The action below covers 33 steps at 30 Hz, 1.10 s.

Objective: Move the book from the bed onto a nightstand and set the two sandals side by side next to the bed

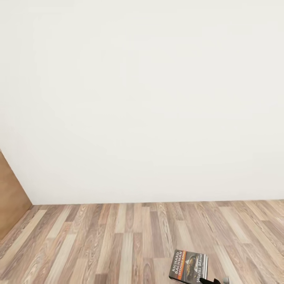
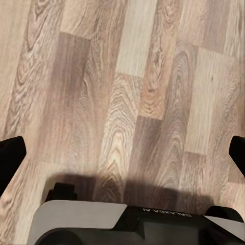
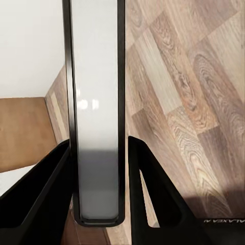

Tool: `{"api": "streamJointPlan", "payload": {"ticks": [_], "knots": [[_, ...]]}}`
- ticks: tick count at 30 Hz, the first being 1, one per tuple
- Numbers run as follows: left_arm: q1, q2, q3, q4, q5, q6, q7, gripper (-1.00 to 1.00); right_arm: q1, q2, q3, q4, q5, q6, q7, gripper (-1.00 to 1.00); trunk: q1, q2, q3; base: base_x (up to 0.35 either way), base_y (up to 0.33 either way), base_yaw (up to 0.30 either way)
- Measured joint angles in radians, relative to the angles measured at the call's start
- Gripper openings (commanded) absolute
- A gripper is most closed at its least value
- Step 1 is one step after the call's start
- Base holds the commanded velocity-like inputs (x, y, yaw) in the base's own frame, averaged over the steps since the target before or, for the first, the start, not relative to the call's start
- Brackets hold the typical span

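The book (image 1: pixel 188 266) shows at the bottom edge of the head view, its dark cover with orange and white lettering facing up, held over the wood-plank floor (image 1: pixel 118 236). My right gripper (image 1: pixel 211 281) is shut on it. In the right wrist view the book (image 3: pixel 97 92) stands edge-on, white pages between dark covers, clamped between my right gripper's (image 3: pixel 98 145) black fingers (image 3: pixel 46 189). My left gripper (image 2: pixel 122 153) is open over bare floor, its fingertips far apart with nothing between them. The bed, the nightstand and the two sandals are out of view.
A plain white wall (image 1: pixel 150 98) stands ahead, meeting the floor at a straight line. A light brown wooden panel (image 1: pixel 12 197) stands at the left, also seen in the right wrist view (image 3: pixel 25 132). My own grey and black base (image 2: pixel 127 224) casts a shadow on the planks.
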Motion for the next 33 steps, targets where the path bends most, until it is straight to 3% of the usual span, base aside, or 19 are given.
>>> {"api": "streamJointPlan", "payload": {"ticks": [6,33], "knots": [[0.0,0.0,0.0,0.0,0.0,0.0,0.0,1.0,0.0,0.0,0.0,0.0,0.0,0.0,0.0,-1.0,0.0,0.0,0.0,0.321,0.0,-0.175],[0.0,0.0,0.0,0.0,0.0,0.0,0.0,1.0,0.0,-0.001,-0.001,0.0,0.0,0.0,0.0,-1.0,0.0,0.0,0.0,0.321,0.0,-0.003]]}}
